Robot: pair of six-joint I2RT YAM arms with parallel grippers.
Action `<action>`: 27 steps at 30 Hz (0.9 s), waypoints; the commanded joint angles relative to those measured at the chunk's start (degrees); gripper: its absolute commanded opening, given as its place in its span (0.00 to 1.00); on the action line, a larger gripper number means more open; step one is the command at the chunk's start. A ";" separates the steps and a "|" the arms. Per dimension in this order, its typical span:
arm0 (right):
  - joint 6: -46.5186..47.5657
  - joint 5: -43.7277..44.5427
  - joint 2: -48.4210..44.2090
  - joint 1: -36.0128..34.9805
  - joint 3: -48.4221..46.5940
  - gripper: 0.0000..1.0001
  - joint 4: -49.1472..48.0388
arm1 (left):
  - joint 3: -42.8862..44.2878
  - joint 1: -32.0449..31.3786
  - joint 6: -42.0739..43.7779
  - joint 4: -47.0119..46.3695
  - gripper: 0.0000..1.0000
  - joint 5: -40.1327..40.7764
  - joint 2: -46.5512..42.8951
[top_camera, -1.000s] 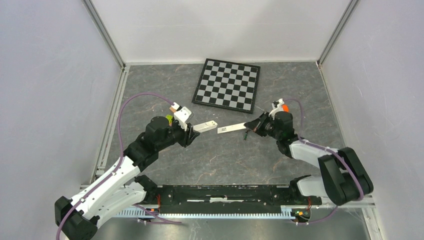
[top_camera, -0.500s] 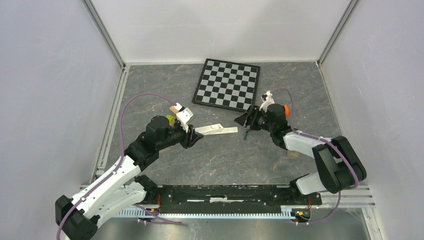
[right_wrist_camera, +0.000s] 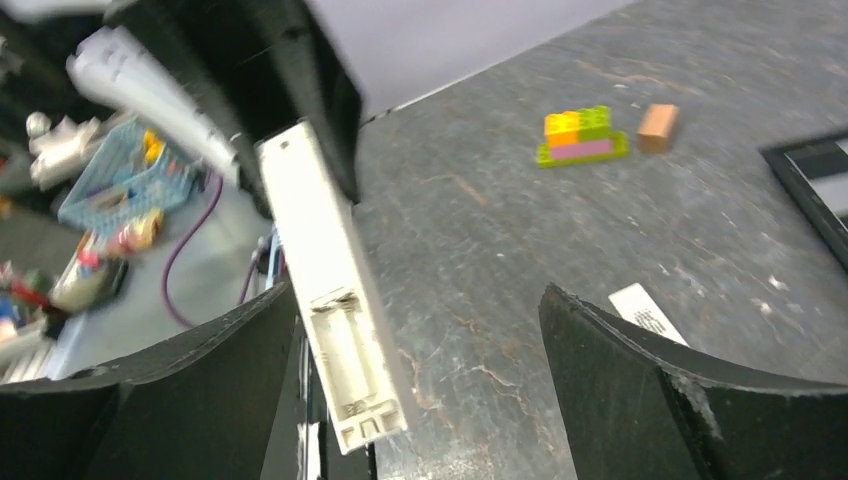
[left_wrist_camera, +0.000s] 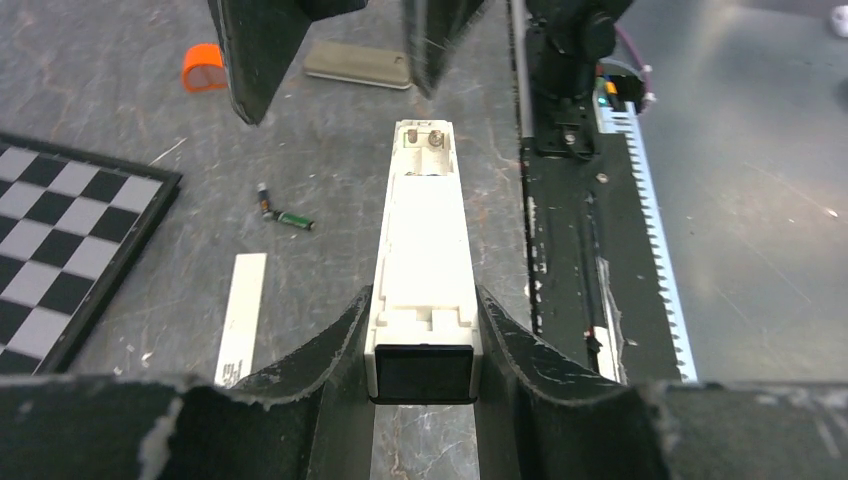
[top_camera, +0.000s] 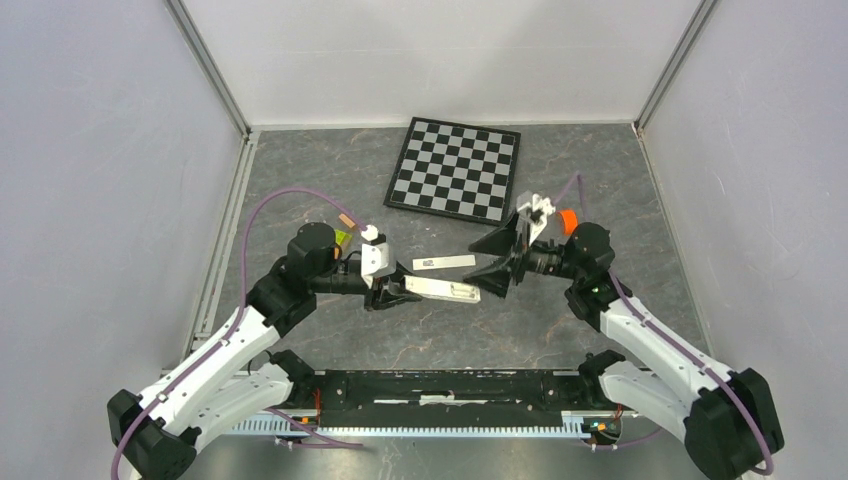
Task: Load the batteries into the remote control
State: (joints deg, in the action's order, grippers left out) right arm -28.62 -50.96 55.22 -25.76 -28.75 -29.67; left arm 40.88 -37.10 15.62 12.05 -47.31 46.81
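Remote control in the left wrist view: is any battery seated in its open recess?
No, the remote control has a bare recess, and the batteries lie on the table beside it.

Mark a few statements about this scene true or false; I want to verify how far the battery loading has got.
1. The left tool grips the remote control. True.
2. The remote's battery recess is filled. False: it is empty, and the batteries lie on the table.
3. The right tool is shut on a battery. False: it is open and holds nothing.
4. A loose white strip lies on the table near the batteries. True.
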 commanded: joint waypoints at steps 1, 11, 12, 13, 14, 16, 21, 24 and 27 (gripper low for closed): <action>17.48 -4.14 -3.26 -6.17 -0.91 0.96 6.13 | 2.81 -0.08 4.94 -0.51 0.02 -8.56 1.75; 49.30 1.12 3.71 -16.67 -14.91 0.90 37.44 | 4.22 -0.08 3.74 1.48 0.02 -9.12 2.89; 50.39 2.49 4.65 -16.84 -16.02 0.88 39.42 | 4.23 -0.12 3.55 1.48 0.02 -9.14 2.96; 50.76 3.97 5.48 -17.02 -17.13 0.85 40.97 | 4.21 -0.08 3.40 1.54 0.02 -9.14 2.96; 51.41 4.51 6.27 -17.17 -17.96 0.80 42.71 | 4.27 -0.10 3.44 1.63 0.02 -9.12 2.94; 51.63 4.66 6.89 -17.53 -18.79 0.69 43.95 | 4.30 -0.08 3.71 2.06 0.02 -8.28 2.75; 51.26 6.24 6.94 -18.94 -19.16 0.52 45.60 | 4.56 -0.08 2.47 1.85 0.02 -5.12 3.30; 50.56 9.07 7.80 -20.22 -20.68 0.34 47.60 | 4.13 -0.10 -2.12 -1.69 0.06 -3.14 3.70; 47.35 11.75 7.66 -21.21 -20.94 0.24 46.04 | 3.02 -0.08 -6.97 -5.66 0.48 1.21 3.26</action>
State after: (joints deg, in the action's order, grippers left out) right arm 20.01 -43.46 62.81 -45.39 -47.09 16.25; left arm 42.61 -37.10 15.68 14.17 -49.60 50.59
